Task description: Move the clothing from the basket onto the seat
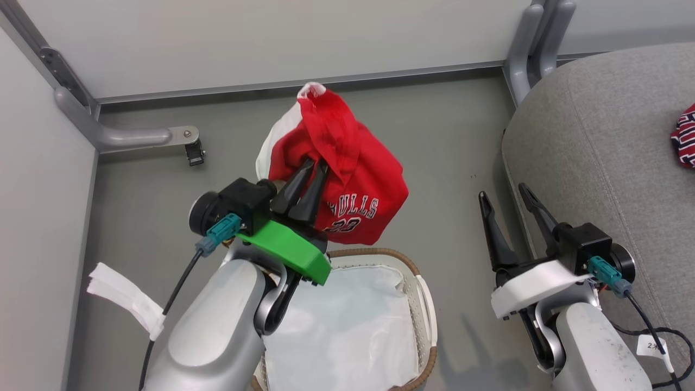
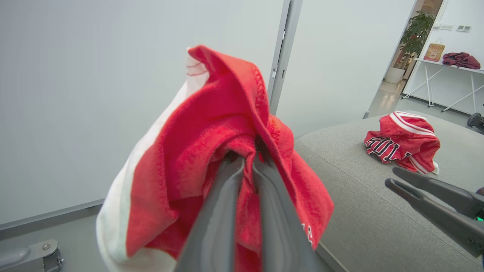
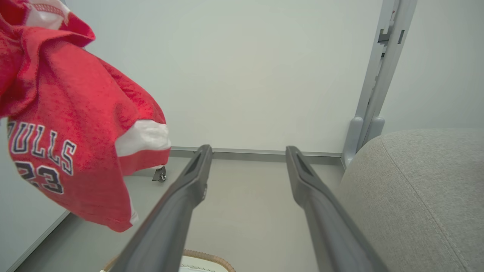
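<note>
1. the left gripper (image 1: 317,164) has its two dark fingers pinched together on a bunched fold of a red jersey (image 1: 358,184), and the cloth hangs loose all round the tips.
2. that jersey is up in the air, above the far rim of the basket (image 1: 430,304) and over the floor (image 1: 450,136), well apart from the seat (image 1: 597,141) on the robot's right.
3. the right gripper (image 1: 502,191) has its fingers spread wide with nothing between them, just beside the seat's near edge.
4. my worry is that the grip is on a small gather of soft cloth, so a quick swing could let it slip out and land on the floor short of the seat.
5. the right gripper also sits between the jersey and the seat, so the dangling hem could catch on those spread fingers in passing.
6. if it's let go too near the rounded edge, i'd guess the jersey slides off.
7. count:
   - two grippers, one holding and one bare.
   - two red garments, one held and a second jersey (image 2: 402,141) lying on the seat.
   - one basket, showing a white sheet (image 1: 347,326) inside, though the arm hides part of it.
   - one seat.
</note>
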Controlling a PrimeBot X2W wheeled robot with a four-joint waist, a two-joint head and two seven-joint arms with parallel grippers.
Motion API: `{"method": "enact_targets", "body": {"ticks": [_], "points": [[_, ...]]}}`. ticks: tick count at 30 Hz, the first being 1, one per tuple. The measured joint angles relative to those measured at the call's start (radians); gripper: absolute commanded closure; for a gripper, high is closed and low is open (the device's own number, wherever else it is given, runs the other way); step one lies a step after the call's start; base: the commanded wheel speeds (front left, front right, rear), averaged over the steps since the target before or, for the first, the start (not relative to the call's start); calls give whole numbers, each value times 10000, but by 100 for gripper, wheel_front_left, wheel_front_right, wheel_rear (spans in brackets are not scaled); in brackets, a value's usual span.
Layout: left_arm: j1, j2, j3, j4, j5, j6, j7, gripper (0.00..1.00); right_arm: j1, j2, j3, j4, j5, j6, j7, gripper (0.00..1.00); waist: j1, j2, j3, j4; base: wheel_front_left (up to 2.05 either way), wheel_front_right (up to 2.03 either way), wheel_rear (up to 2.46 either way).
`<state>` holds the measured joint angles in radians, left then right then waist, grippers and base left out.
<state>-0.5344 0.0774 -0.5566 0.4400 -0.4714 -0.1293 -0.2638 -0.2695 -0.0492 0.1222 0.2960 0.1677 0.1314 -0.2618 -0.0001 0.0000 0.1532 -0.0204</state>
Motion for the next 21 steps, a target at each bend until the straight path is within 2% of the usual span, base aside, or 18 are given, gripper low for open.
{"method": "enact_targets", "body": {"ticks": [10, 21], "points": [[-5, -38, 405, -1622, 268, 0, -2, 100, 192, 0, 27, 44, 65, 0, 0, 0, 0, 0, -154, 20, 0, 0, 0], [11, -65, 397, -2259, 339, 0, -2, 100, 191, -23, 464, -192, 209, 0, 2, 0, 0, 0, -156, 26, 0, 0, 0]]}}
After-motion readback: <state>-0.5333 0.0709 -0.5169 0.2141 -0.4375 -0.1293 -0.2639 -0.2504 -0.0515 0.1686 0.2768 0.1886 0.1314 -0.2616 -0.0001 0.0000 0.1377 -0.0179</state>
